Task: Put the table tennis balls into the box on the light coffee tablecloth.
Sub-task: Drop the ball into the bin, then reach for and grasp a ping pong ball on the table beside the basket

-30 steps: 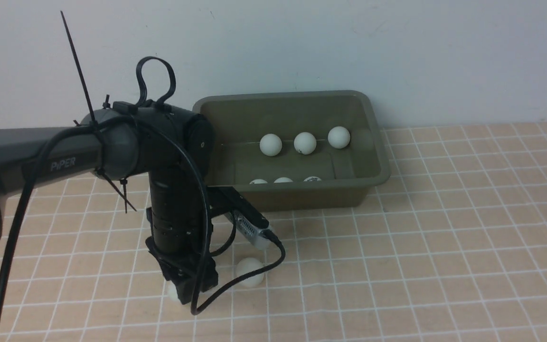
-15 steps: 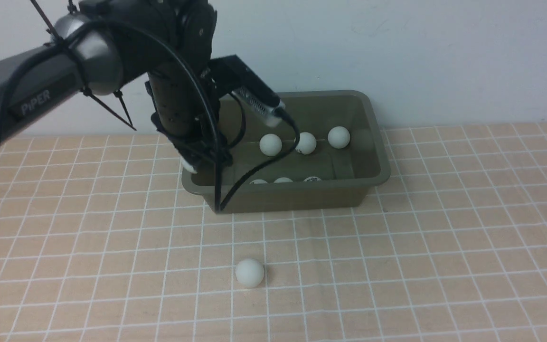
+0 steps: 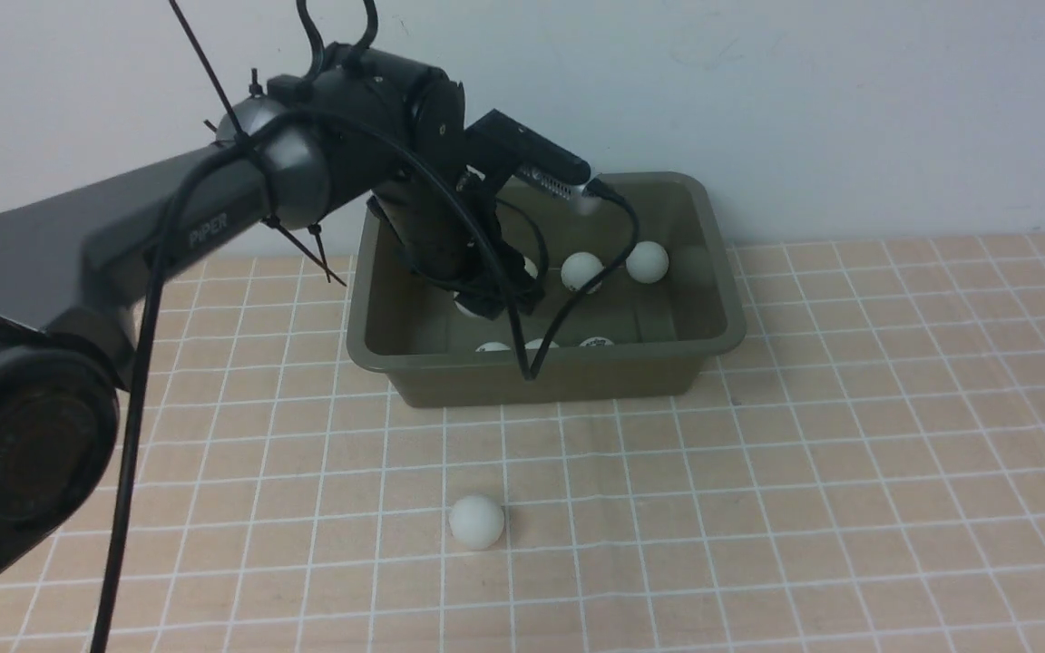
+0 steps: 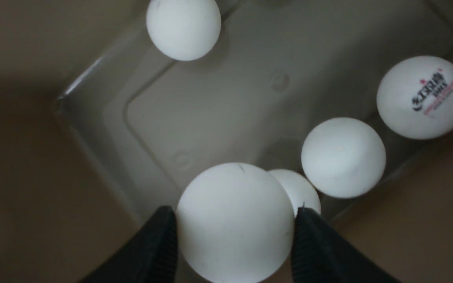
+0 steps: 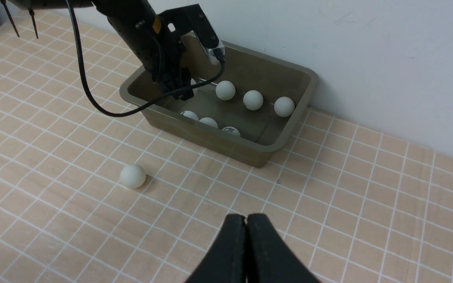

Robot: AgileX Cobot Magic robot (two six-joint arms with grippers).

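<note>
On left arm (image 3: 300,168), "PiPER" lettering.

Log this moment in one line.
left gripper: closed on ball over box | right gripper: shut, holding nothing | one ball on tablecloth

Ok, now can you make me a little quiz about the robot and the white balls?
1. True or false: the left fingers have a ball between them.
2. Fill in the missing word: one ball lies on the ____, in front of the box.
3. Which fingers are shut with nothing between them? A) the left ones B) the right ones C) both pairs

Key: 1 true; 2 cloth; 3 B
</note>
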